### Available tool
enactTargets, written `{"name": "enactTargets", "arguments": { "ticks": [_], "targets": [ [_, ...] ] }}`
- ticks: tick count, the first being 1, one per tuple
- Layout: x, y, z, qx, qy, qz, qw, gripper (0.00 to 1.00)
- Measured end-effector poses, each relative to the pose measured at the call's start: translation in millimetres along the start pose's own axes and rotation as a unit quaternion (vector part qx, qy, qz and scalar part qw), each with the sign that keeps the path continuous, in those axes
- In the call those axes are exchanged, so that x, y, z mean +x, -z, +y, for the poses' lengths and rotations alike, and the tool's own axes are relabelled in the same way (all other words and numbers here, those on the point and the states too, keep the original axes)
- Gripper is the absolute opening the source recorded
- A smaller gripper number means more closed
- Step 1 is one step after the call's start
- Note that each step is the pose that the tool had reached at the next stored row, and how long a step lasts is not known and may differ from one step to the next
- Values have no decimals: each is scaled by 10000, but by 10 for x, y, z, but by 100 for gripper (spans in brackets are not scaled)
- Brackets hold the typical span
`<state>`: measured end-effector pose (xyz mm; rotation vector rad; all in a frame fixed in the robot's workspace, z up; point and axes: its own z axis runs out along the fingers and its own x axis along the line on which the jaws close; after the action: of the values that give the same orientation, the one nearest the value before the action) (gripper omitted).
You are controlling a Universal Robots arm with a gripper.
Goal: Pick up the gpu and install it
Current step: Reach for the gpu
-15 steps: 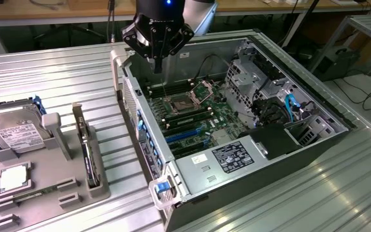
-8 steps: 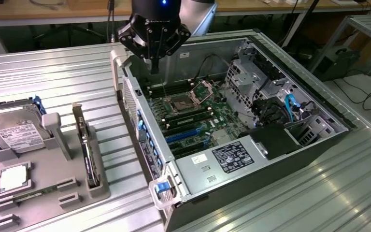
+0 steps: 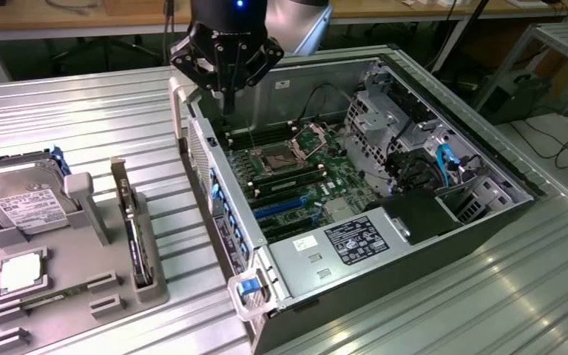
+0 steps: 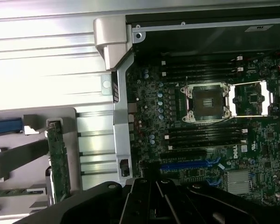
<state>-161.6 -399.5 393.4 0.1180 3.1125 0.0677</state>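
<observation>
Your hand (image 3: pixel 227 96) hangs with its fingers pinched together and nothing between them. It sits above the open computer case (image 3: pixel 413 288), over the edge of the motherboard (image 3: pixel 309 185) close to the case wall on the exterior view's left. Directly under it are the dark memory slots (image 3: pixel 264 137), and just beyond those is the open CPU socket (image 3: pixel 282 159) with its metal frame. Further along the board you can see the blue expansion slots (image 3: pixel 284 203) and a small silver heatsink (image 4: pixel 238 181).

The gpu (image 3: pixel 134 229) is not in the case. It stands on edge in a slot of the grey holder (image 3: pixel 116 296) on the desk (image 3: pixel 86 111), outside the case on the exterior view's left and well apart from the hand. The wrist view shows its green circuit-board face, upright in the holder.

The same holder also carries a hard drive (image 3: pixel 18 200), propped at a tilt, and a small square CPU chip (image 3: pixel 20 272) lying flat; both are further from the case than the gpu. At the near end of the case a grey cover with a black label (image 3: pixel 358 240) lies over the compartment (cables crowd the drive bays past it).
</observation>
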Motion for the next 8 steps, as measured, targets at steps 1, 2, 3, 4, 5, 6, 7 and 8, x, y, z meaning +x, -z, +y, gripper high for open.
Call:
{"name": "enactTargets", "arguments": {
  "ticks": [1,2,3,4,5,6,7,8],
  "targets": [
    [41,1,-6,0,0,0,10000,11],
    [113,4,-31,-2,1,0,10000,11],
    [130,5,-56,-3,9,0,10000,11],
    [130,5,-67,-4,18,1,10000,11],
    [129,6,-85,-4,33,2,10000,11],
    [130,7,-102,-5,53,2,10000,11],
    [130,8,-116,-4,69,3,10000,11],
    [131,8,-129,-5,81,4,10000,11]
  ]
}}
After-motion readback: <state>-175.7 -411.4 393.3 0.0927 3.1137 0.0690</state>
